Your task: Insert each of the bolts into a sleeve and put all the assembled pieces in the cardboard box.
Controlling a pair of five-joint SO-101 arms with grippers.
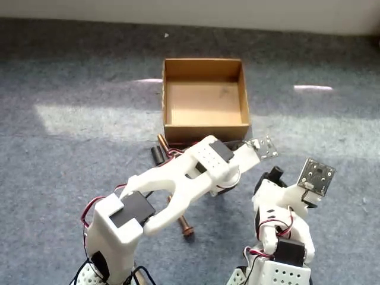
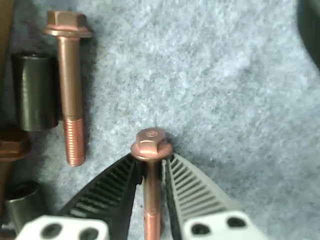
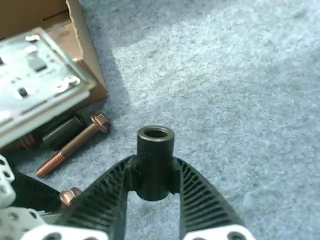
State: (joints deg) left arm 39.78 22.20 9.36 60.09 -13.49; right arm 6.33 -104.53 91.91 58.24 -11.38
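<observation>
The box (image 1: pixel 205 132) is empty and nothing is joined yet. The left claw (image 2: pixel 151 159) grips a bolt (image 2: pixel 151 145); the right claw (image 3: pixel 154 164) grips a sleeve (image 3: pixel 155 150). A loose bolt (image 2: pixel 70 90) and loose sleeve (image 2: pixel 35 90) lie on the carpet (image 1: pixel 71 178) at the box's 7 o'clock.

Grey-blue carpet (image 1: pixel 65 65) with pale light patches (image 1: pixel 89 120), white wall (image 1: pixel 237 9) behind

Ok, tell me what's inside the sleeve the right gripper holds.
The sleeve in the right gripper shows an open, dark bore at its top with nothing sticking out. Deeper down is hidden by its wall.
</observation>
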